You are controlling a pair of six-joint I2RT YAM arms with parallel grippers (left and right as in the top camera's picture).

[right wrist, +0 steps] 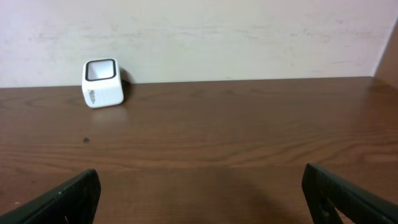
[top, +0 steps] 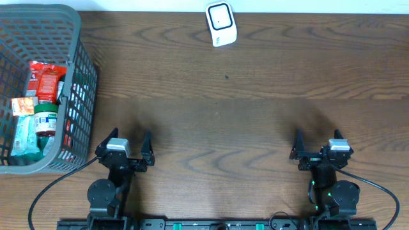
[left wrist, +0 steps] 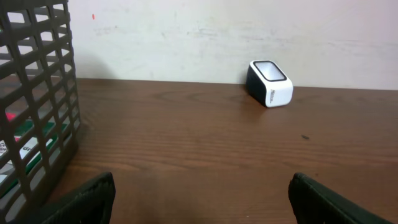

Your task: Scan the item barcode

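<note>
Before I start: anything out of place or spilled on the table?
Nothing stands out. The white box-shaped barcode scanner sits upright at the far edge, slightly turned; packaged groceries lie inside the grey plastic mesh basket; left claw and right claw hang open, empty.

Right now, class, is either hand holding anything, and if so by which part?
Nothing is held: the left hand and the right hand are both open and empty.

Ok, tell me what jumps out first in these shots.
The grey basket at the left, packed with groceries, draws the eye first. Then the white scanner, alone at the far edge. The left gripper and right gripper sit open and empty at the near edge.
</note>
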